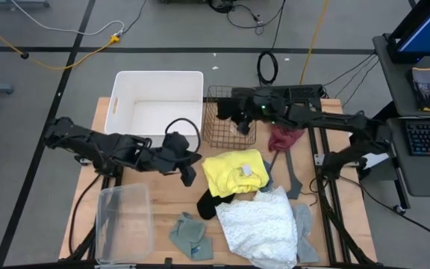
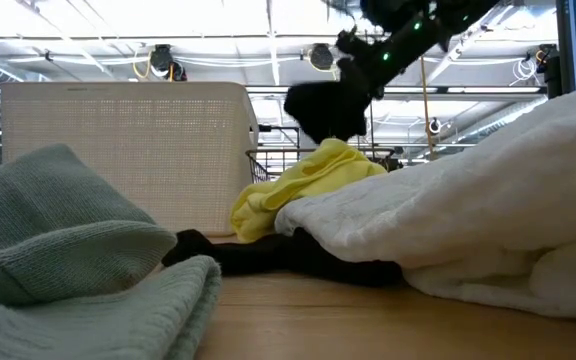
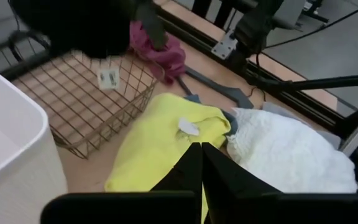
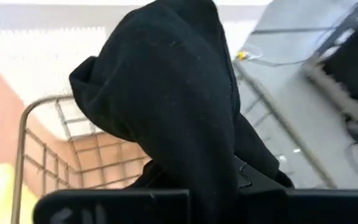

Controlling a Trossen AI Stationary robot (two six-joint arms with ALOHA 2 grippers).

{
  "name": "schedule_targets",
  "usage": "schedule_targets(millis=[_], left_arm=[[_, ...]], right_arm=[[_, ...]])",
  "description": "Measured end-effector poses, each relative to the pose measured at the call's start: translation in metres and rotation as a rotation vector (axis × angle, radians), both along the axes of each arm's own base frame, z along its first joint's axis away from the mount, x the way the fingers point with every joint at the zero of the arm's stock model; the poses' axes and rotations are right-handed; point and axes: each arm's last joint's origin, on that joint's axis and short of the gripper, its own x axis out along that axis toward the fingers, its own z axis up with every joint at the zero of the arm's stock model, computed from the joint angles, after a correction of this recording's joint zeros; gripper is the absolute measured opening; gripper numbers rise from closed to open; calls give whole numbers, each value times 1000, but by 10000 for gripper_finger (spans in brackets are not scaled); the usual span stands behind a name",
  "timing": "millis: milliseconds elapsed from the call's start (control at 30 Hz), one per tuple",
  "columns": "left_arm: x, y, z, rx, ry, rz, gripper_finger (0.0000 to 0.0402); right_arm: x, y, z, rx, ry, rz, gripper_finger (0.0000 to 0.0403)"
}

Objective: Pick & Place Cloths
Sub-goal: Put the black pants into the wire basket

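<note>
black cloth (image 4: 166,106) hangs over the wire basket (image 1: 228,116), gripped in the right gripper's (image 1: 234,112) jaws. left gripper (image 1: 188,173), jaws closed and empty, hovers beside the yellow cloth (image 1: 230,172) on the table (image 1: 163,205).

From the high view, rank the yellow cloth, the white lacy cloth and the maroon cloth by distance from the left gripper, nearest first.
From the left gripper, mid-table:
1. Yellow cloth, just to its right.
2. White lacy cloth, at the table's near edge.
3. Maroon cloth, beside the wire basket.
</note>
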Motion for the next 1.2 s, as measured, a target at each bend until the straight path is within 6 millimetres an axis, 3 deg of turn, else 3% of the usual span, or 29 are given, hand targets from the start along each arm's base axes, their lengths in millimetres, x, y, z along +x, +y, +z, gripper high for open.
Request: schedule_targets(millis=[267, 500, 800, 1200], left_arm=[[-4, -12, 1, 65, -7, -17, 18], [-5, -15, 1, 75, -4, -31, 3], [-5, -15, 1, 83, -1, -36, 20], [-5, -15, 1, 87, 1, -40, 10]], right_arm=[[20, -9, -44, 65, 116, 20, 6], [27, -10, -64, 104, 167, 53, 7], [34, -11, -78, 154, 177, 99, 8], [32, -11, -81, 181, 200, 121, 15]])
